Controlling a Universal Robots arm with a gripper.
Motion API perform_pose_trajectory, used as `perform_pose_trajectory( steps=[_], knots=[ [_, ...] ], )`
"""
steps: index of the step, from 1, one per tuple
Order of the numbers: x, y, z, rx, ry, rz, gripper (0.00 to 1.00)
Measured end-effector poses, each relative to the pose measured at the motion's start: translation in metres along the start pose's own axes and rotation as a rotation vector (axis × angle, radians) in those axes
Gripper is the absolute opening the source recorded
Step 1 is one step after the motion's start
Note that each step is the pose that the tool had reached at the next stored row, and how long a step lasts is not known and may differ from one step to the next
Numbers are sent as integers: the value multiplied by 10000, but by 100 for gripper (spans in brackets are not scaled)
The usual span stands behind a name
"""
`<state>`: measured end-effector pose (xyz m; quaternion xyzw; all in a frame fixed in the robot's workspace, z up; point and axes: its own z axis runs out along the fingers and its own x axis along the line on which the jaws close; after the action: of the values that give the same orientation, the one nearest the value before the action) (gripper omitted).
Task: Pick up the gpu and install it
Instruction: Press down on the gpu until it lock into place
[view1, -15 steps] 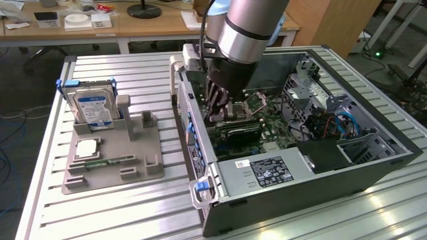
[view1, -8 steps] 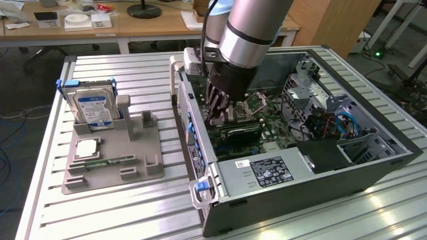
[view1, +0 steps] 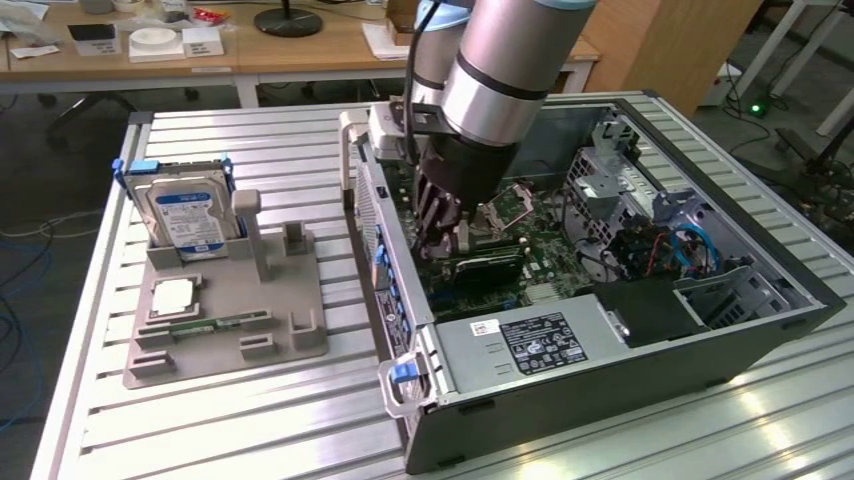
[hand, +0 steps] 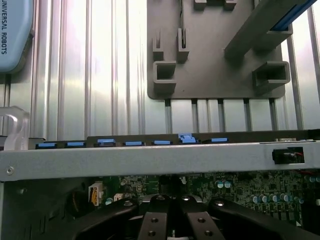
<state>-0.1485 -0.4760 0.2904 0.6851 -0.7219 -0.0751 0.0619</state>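
While the arm reaches down into the open computer case (view1: 747, 320), the gripper (view1: 441, 240) has its jaws closed, hovering just above the gpu (view1: 483, 265), which sits on the motherboard (view1: 534, 255). On the exterior view's left, a grey holder tray (view1: 220, 330) carries a hard drive (view1: 187, 215) upright and a memory stick (view1: 207, 326) standing on its long edge.

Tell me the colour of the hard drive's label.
Blue and white, on the hard drive; clearest in the exterior view.
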Motion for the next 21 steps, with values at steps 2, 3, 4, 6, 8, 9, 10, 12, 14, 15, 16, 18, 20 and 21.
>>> perform_pose_trajectory(
  steps=[2,3,4,6,8,9,10,12,14,15,16,18,20,21],
  knots=[
    [-16,-1,11,2,27,5,11],
    [-32,-1,16,2,41,6,11],
    [-55,0,24,-1,32,6,11],
    [-81,0,37,4,44,9,11],
    [-84,-1,53,0,52,9,11],
    [-84,-7,63,-9,55,7,11],
    [-85,-22,72,-14,52,9,11],
    [-85,-48,72,-32,54,11,11],
    [-86,-71,68,-69,56,12,11],
    [-86,-74,65,-79,58,12,11],
    [-87,-74,61,-80,60,13,11],
    [-92,-71,38,-80,58,12,11],
    [-95,-64,-3,-80,59,10,11],
    [-96,-59,-23,-80,58,11,11]
  ],
)
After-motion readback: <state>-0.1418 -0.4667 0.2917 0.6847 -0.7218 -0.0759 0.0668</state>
